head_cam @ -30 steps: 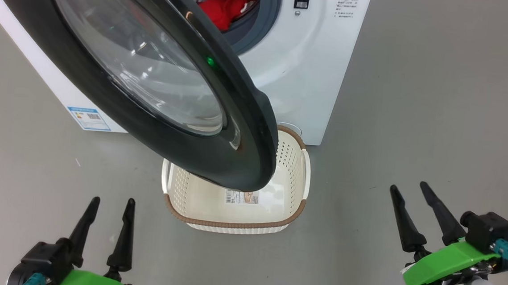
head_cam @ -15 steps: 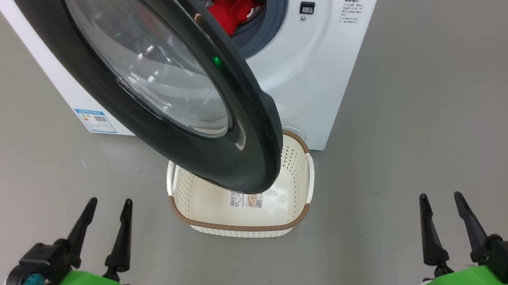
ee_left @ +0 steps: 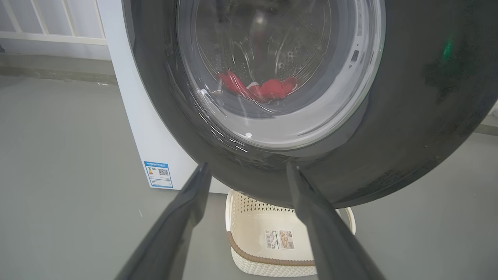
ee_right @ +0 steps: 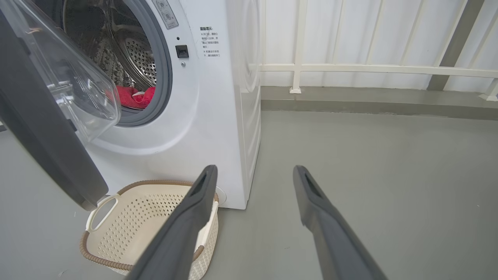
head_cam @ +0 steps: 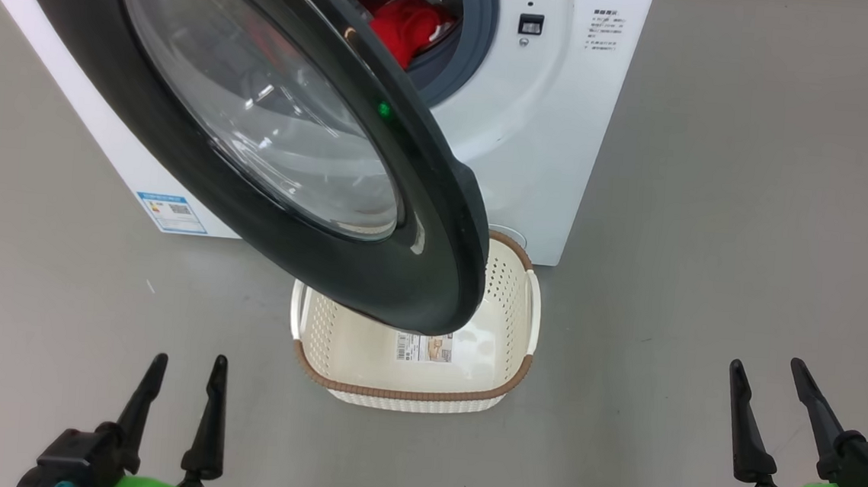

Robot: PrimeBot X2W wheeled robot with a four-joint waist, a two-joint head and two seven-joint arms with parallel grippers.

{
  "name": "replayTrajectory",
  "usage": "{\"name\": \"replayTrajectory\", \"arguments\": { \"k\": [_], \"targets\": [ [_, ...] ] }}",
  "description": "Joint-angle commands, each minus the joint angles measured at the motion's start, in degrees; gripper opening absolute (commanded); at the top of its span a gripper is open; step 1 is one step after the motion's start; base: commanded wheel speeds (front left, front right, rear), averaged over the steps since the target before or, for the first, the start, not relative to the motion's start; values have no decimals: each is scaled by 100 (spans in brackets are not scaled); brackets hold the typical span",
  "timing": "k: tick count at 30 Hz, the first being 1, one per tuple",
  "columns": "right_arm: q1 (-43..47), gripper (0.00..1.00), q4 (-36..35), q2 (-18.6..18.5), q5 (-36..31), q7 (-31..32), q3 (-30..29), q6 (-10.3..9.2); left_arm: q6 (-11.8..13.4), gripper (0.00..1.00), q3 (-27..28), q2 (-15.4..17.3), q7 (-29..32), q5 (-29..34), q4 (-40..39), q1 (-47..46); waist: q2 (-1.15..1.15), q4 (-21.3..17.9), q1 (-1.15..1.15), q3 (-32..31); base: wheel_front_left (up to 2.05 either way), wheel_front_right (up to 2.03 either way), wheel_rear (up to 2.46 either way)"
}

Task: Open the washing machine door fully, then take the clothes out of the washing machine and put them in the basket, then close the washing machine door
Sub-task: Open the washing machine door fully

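My left claw (head_cam: 190,360) and right claw (head_cam: 768,364) hang released. The door (head_cam: 370,285) seems stiff, probably heavy; I'd push its black rim. The clothes (head_cam: 407,20) look soft.

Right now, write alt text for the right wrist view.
A white washer stands with its door partly open, red clothes lying in the drum. An empty cream basket sits on the grey floor below the door, beyond the open right pincer.
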Motion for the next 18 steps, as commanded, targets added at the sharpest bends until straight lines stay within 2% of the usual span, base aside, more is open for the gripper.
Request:
{"name": "replayTrajectory", "arguments": {
  "k": [1,9,10,11,13,18],
  "targets": [
    [-22,100,-167,-35,-44,-37,121,36,-33,100,197,49,-54,45,-116,-20,0,2,0,-3,0,0,0],
    [-127,100,-212,-19,204,-37,215,36,-33,100,180,39,-54,49,-127,-22,0,37,0,-27,0,0,0],
    [-166,45,-210,-17,331,-37,260,36,-33,100,174,38,-54,47,-131,-24,0,44,0,-27,0,0,0],
    [-271,0,-224,-14,584,-37,360,36,-33,100,159,35,-54,42,-145,-29,0,62,0,-18,0,0,0],
    [-335,0,-223,-14,713,-37,453,36,-33,100,150,34,-54,39,-155,-32,0,71,0,-12,0,0,0],
    [-814,0,-261,-11,1680,-37,843,36,-33,100,74,28,-54,-3,-214,-51,0,111,0,33,0,0,0]
  ]
}}
